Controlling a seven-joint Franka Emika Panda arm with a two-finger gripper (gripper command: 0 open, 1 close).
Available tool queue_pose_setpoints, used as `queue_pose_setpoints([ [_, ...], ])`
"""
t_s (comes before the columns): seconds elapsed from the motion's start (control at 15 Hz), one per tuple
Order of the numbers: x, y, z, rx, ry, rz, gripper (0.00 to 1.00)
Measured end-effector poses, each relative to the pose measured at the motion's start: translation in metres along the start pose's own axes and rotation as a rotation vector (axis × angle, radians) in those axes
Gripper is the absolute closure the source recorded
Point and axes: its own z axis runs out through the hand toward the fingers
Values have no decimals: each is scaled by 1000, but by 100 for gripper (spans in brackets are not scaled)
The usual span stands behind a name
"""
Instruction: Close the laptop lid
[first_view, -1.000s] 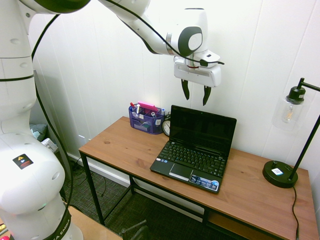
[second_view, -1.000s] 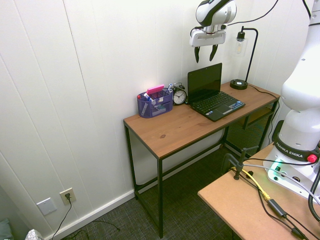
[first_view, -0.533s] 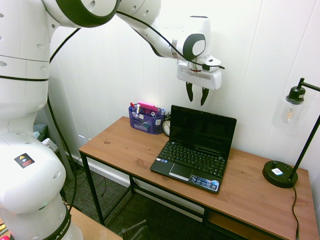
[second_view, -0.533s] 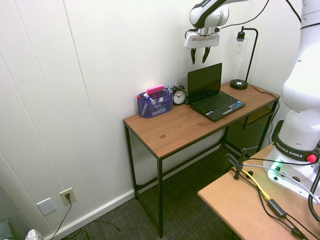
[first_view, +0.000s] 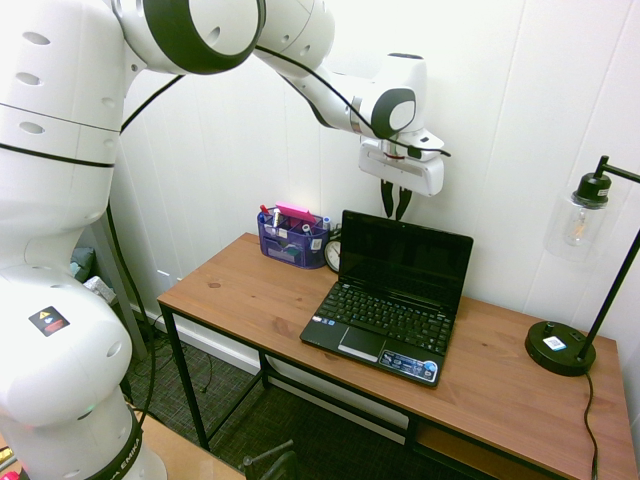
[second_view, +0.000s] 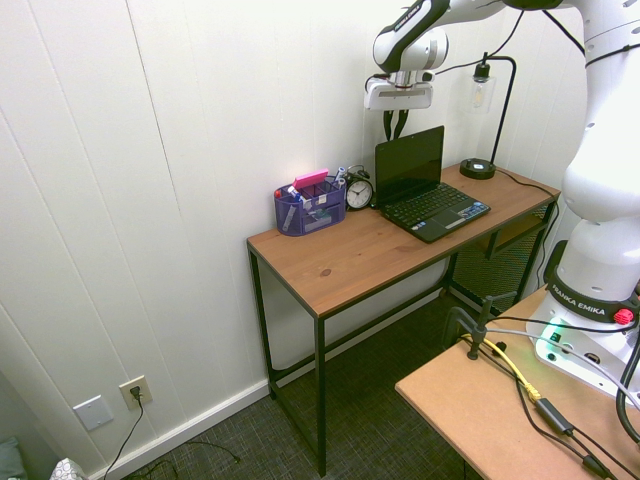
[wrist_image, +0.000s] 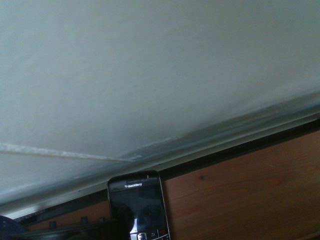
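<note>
The small black netbook (first_view: 385, 322) stands open on the wooden desk (first_view: 250, 290). Its laptop lid (first_view: 405, 258) is upright, a glossy dark screen facing the room, also seen in the second exterior view as laptop lid (second_view: 410, 165). My gripper (first_view: 393, 207) hangs pointing down just above the lid's top edge, left of its middle and close to the wall. Its fingers are partly open with nothing between them, as the gripper (second_view: 393, 128) also shows from the other side. Whether the tips touch the lid I cannot tell.
A purple desk organiser (first_view: 292, 238) and a small alarm clock (first_view: 332, 254) stand left of the netbook. A black lamp (first_view: 562, 348) stands at the desk's right end. The white wall (first_view: 500, 120) is right behind the gripper. A black phone (wrist_image: 137, 210) shows in the wrist view.
The gripper has moved down and back toward the wall, ending just over the lid's top edge. Its fingers went from spread apart to partly open. The lid has not moved.
</note>
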Motion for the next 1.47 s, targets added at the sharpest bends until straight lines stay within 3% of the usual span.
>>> queue_pose_setpoints([
  [0.87,5,52,56,-27,-103,-28,100],
  [1.47,-19,87,53,-91,-167,-31,100],
])
